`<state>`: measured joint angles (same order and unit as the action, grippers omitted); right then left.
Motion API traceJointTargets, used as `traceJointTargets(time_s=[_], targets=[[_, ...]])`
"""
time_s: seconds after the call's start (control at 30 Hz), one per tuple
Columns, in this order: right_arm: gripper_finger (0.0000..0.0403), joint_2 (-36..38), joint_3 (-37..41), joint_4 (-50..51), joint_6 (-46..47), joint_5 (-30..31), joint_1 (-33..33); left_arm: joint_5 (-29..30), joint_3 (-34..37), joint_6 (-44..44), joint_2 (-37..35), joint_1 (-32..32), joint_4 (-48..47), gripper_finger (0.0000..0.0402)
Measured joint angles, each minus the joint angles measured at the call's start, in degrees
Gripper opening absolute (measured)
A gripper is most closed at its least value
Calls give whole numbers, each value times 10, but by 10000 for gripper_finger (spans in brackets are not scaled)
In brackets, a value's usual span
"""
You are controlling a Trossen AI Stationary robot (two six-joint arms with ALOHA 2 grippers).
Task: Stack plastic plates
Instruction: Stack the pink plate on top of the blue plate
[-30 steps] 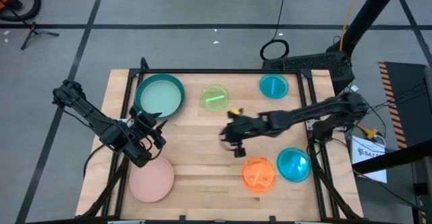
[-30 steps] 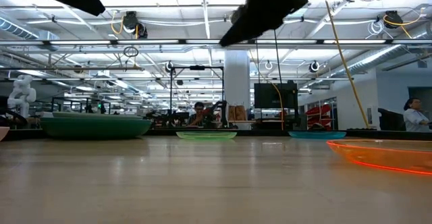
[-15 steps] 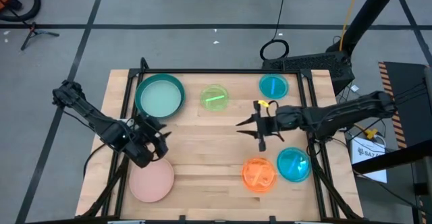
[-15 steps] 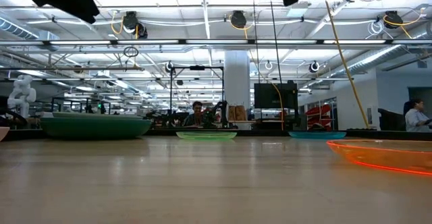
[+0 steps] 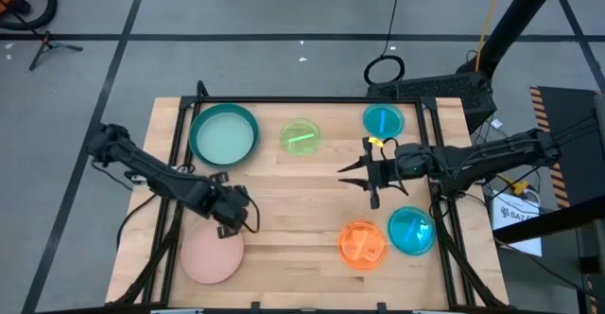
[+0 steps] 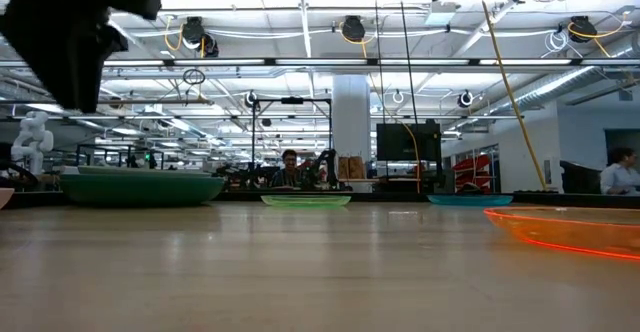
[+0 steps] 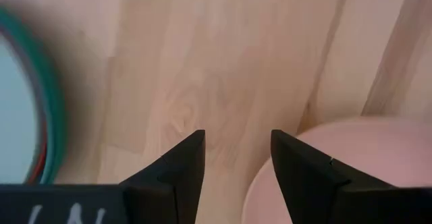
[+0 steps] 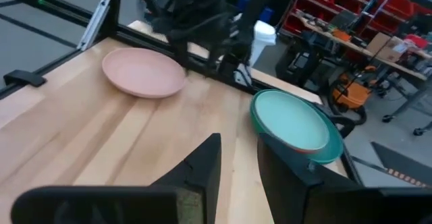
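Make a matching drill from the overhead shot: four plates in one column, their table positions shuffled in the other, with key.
Positions as seen in the high view.

Column 1
1. pink plate
2. lime plate
3. orange plate
4. mint plate on the stack

Column 2
A. top edge, centre
B. bottom left, just below the left gripper
C. top left corner
D. bottom, beside a blue plate

Pairs: 1-B, 2-A, 3-D, 4-C
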<state>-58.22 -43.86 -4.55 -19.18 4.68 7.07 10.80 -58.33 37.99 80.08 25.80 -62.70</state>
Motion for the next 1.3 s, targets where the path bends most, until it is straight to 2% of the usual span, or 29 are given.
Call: traceJointTargets(time_s=[0.2,0.4,0.7,1.13,1.3], targets=[[90,30,0,47,25,-2,-3,-46,0,-126,61,-4,8,175],[90,43,0,70,50,-3,-3,-77,0,-171,84,0,60,175],[90,43,0,75,65,-4,-3,-80,6,-163,85,32,62,175],[90,43,0,74,70,-4,-2,-84,99,-138,85,48,106,175],[90,43,0,74,76,-4,-2,-99,124,-130,85,48,164,175]])
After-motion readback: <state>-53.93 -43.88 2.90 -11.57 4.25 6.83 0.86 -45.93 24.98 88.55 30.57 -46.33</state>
